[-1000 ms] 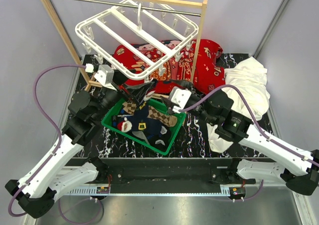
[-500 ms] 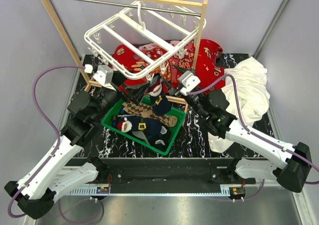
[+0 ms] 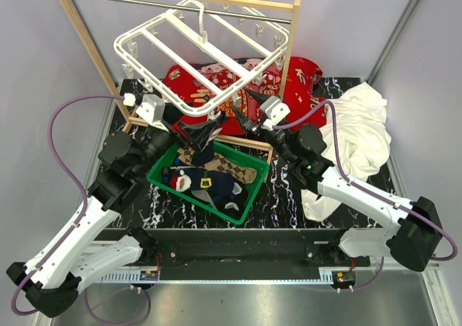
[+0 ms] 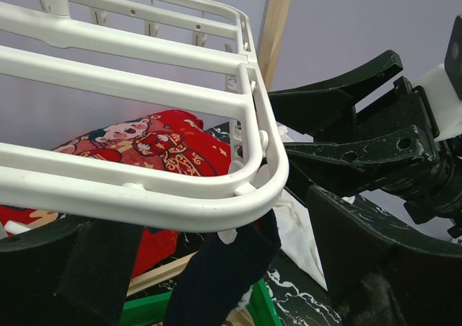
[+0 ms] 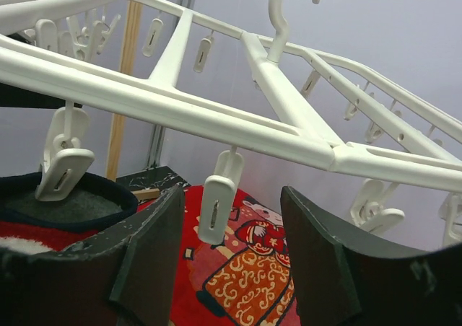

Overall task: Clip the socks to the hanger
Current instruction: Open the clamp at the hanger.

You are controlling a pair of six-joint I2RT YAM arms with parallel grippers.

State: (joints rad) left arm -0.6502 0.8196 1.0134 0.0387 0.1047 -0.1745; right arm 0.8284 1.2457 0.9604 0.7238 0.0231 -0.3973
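The left claw (image 4: 224, 257) is wide open and empty. The hanger (image 4: 144, 196) corner passes just above its fingers, and a dark sock (image 4: 216, 290) hangs straight down between them. The right claw (image 5: 231, 228) is open too, with a free clip (image 5: 215, 210) between its fingers. More socks (image 3: 209, 176) lie in the basket (image 3: 160, 176) below both claws.

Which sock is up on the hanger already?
The dark navy sock, hanging from a clip at a corner of the hanger; the other socks lie in the green basket.
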